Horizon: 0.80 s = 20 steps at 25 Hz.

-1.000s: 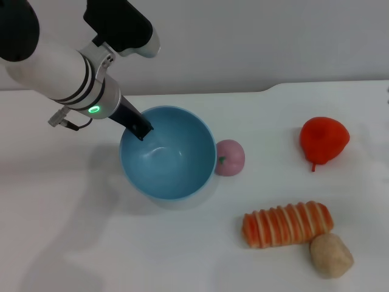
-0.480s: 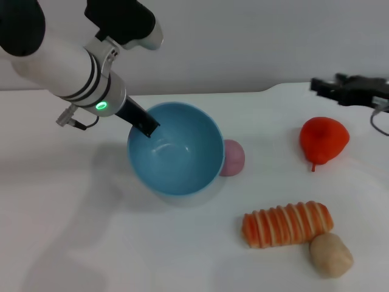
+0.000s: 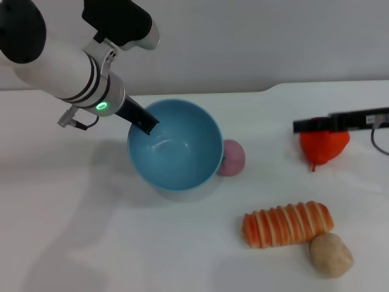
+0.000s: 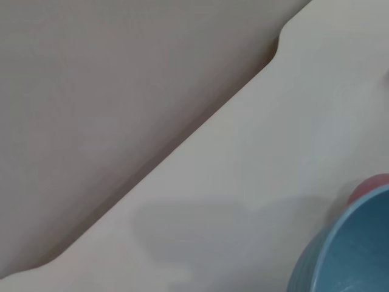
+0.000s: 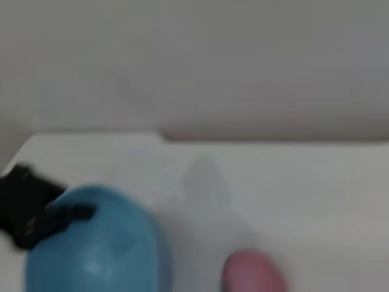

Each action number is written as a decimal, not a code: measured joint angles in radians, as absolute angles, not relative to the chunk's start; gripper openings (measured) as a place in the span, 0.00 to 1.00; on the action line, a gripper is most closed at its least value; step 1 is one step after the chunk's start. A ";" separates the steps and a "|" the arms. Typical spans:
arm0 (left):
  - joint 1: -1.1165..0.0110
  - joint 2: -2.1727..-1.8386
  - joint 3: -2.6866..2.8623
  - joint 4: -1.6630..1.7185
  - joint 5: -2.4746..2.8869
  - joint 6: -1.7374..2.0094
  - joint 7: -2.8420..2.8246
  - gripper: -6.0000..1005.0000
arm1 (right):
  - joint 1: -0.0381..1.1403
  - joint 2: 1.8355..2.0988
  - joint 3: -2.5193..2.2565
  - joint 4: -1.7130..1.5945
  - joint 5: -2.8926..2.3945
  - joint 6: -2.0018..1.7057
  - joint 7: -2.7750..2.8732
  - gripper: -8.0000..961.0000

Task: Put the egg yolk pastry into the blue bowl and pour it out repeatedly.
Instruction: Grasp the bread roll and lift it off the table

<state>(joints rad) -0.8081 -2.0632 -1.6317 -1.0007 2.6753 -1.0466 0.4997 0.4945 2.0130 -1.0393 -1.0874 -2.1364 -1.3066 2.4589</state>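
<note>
The blue bowl (image 3: 176,149) is empty and tilted, its mouth turned toward me, left of the table's middle. My left gripper (image 3: 146,124) is shut on its far-left rim, one black finger inside the wall. The bowl also shows in the left wrist view (image 4: 349,255) and the right wrist view (image 5: 91,246). Far from it, the egg yolk pastry (image 3: 331,255) lies at the front right, touching the end of the striped bread. From the right edge my right gripper (image 3: 298,126) reaches in as a dark bar just above the red fruit, well behind the pastry.
A pink ball (image 3: 231,157) sits against the bowl's right side. The orange-and-cream striped bread (image 3: 287,224) lies between bowl and pastry. A red fruit (image 3: 325,141) rests at the right. The table's back edge has a step near the upper right.
The left gripper carried the bowl a little to the right and tilted it more. The right gripper came into view from the right and dropped down-left to just above the red fruit.
</note>
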 joint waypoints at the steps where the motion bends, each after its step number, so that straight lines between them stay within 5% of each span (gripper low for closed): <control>1: -0.812 -2.063 -1.632 -0.994 2.675 -1.044 0.500 0.01 | 0.497 2.012 -1.039 -1.085 -2.138 -1.334 2.465 0.64; 20: -0.822 -2.063 -1.628 -0.966 2.675 -1.007 0.509 0.01 | 0.512 2.012 -1.045 -0.946 -2.260 -1.550 2.600 0.64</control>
